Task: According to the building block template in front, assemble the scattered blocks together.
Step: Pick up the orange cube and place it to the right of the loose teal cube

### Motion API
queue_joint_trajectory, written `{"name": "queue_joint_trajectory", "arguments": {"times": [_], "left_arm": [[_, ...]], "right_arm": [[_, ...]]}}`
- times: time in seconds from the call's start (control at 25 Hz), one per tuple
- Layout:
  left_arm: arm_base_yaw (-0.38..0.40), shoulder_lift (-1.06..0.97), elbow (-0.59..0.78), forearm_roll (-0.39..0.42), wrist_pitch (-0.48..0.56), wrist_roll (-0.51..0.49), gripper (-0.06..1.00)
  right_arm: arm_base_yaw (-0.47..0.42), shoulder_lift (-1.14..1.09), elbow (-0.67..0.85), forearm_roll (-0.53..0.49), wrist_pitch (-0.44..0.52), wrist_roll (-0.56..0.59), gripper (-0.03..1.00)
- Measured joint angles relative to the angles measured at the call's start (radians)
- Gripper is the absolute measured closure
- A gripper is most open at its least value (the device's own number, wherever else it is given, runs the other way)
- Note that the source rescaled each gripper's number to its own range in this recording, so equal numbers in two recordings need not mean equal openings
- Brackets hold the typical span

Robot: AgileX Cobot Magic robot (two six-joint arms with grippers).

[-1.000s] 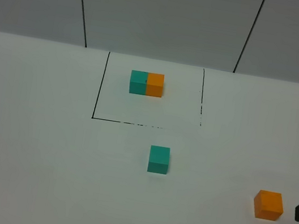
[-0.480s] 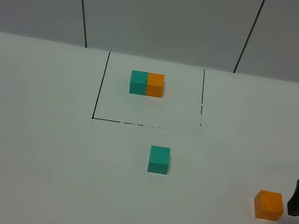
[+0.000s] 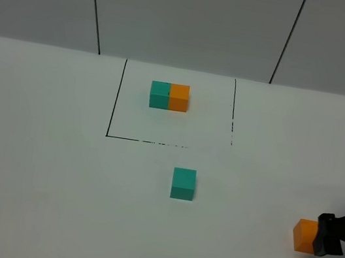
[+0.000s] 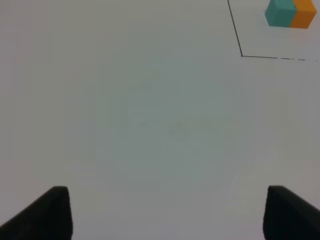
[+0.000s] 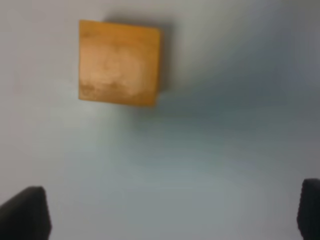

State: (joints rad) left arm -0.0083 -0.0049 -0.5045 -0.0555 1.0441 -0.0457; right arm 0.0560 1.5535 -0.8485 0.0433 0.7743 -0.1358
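Your right fingers (image 3: 328, 238) were spread, empty — the orange cube (image 3: 304, 235) lay just at their 11 o'clock, far nearer than your parted left fingers (image 4: 50, 215).

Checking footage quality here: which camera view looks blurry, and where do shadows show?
Right wrist view: the orange matte cube is soft and out of focus, a dark shadow beside it. Exterior high view: sharp, evenly lit, the teal matte cube nearly shadowless. Left wrist view: even light, no glare.

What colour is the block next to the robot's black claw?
The block is orange. It shows best in the right wrist view.
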Motion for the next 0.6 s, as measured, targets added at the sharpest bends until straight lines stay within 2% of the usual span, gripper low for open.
{"name": "queue_joint_trajectory", "arguments": {"times": [0.2,0.6], "left_arm": [[0.000,0.000,0.000,0.000,0.000,0.000,0.30],[0.000,0.000,0.000,0.000,0.000,0.000,0.30]], "right_arm": [[0.036,0.090,-0.051,-0.020,-0.020,0.050,-0.03],[0.068,0.218,-0.115,0.012,-0.043,0.089,-0.03]]}}
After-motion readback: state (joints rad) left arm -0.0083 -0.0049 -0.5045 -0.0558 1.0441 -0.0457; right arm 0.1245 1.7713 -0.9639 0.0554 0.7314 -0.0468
